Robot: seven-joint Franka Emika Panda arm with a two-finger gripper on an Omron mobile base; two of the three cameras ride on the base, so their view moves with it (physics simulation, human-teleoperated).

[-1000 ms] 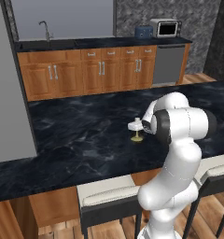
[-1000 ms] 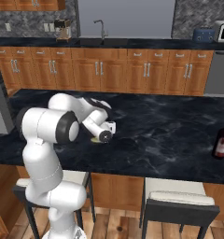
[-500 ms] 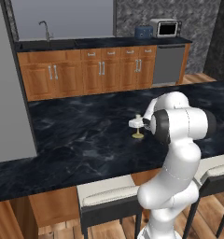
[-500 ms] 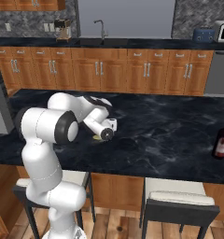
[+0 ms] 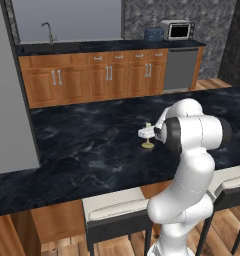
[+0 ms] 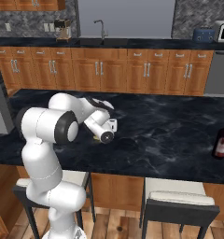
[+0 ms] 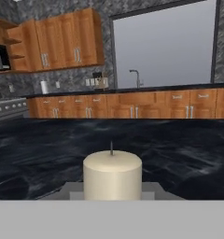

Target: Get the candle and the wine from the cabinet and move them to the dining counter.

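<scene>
Two base cameras look forward and down from behind the arm, sharing the dark counter (image 5: 82, 145); the hand camera sits close over it.

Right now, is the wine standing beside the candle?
No, the wine stands far along the dining counter from the candle.

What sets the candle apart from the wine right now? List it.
The candle is cream-white on a brass base; the wine is a dark bottle with a red-pink label. The candle sits at the pincer, mid-counter; the wine stands alone, away from the arm, near the counter's right end in the right base view. The candle looks shorter than the wine. Both are upright on the dining counter.
</scene>
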